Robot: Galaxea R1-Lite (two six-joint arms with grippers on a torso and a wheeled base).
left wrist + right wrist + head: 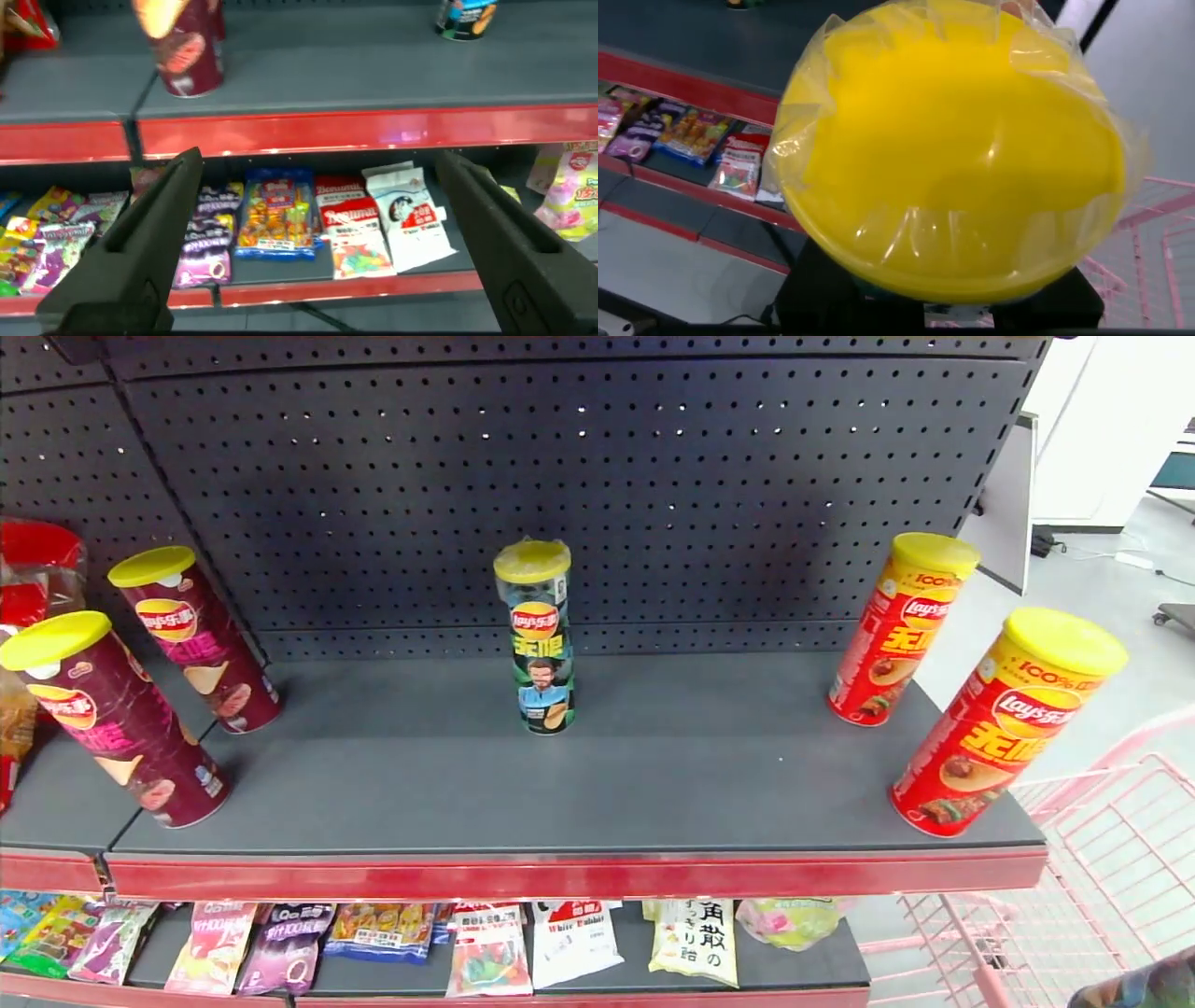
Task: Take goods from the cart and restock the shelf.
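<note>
Dark grey metal shelf (653, 775) is seen beyond the left gripper (318, 161), whose jaws are spread wide. A round chip can (957, 149) with a yellow plastic-wrapped lid is gripped by the jaws of the right gripper (878, 313).

Most of can (878, 285), presumably behind lid (952, 159)

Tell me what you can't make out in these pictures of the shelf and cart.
Yellow-lidded can, right wrist view: body hidden behind its own lid.
Pink cart, head view: cut off by the right and bottom edges, inside mostly unseen.
Maroon can, left wrist view: upper part cut off by the frame edge.
Snack packets, left wrist view: some hidden behind the open jaws of the left gripper.
</note>
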